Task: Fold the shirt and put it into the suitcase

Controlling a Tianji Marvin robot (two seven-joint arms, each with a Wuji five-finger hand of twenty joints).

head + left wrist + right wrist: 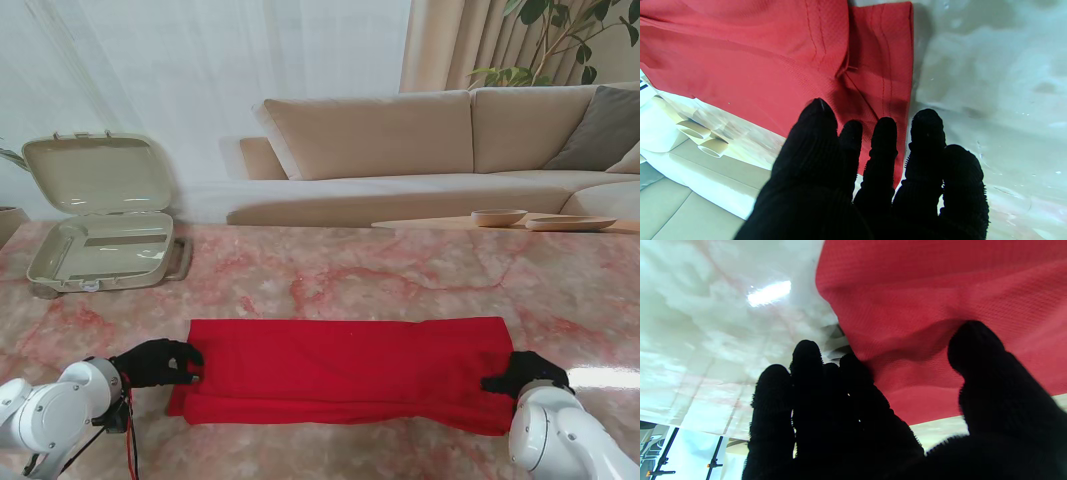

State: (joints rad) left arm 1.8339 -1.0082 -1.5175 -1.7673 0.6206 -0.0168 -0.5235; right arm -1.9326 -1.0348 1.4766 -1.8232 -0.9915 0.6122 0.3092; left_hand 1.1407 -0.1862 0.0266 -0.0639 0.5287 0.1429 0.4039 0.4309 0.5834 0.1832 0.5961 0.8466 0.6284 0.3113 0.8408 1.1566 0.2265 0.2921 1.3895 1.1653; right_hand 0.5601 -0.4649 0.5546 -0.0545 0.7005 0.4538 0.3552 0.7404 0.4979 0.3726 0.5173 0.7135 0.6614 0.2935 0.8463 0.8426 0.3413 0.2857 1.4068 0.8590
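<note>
The left hand (155,362) sits at the left end of the shirt (345,368); its fingers (885,140) rest spread on the cloth edge, and whether they pinch it I cannot tell. The right hand (525,373) is at the opposite end, its thumb and the other fingers (853,373) still part open at the shirt's edge. The red shirt lies folded into a long band on the pink marble worktop (400,280), near me, its long axis running left to right. Farther off, at the far left corner, the beige suitcase (100,245) lies open, its lid standing upright. Beyond the worktop is a sofa (420,150).
</note>
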